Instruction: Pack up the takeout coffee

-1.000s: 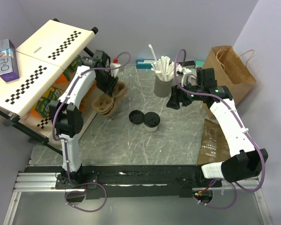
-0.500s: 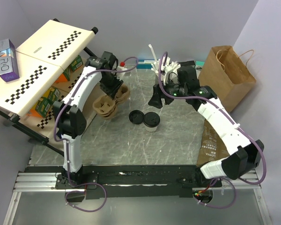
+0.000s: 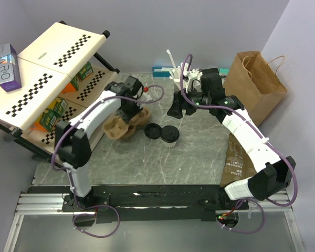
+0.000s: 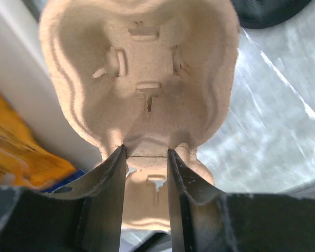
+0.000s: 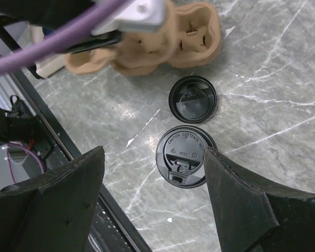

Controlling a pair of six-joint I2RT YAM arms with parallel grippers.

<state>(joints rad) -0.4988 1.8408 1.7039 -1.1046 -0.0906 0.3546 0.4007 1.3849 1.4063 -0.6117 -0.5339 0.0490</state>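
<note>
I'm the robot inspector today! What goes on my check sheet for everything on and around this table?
Surface: grey marbled table, no spills seen.
Job's things: white paper cup upright with a black lid on it; second black lid lying loose beside it; brown pulp carrier.
Clutter: white sticks, partly behind the right arm; flat brown packet.
Grippers: left gripper jaws closed on the carrier; right gripper jaws open above the lidded cup, holding nothing.
Cables: purple cables run along both arms.
Surroundings: checkered shelf and purple box left; paper bag right.
</note>
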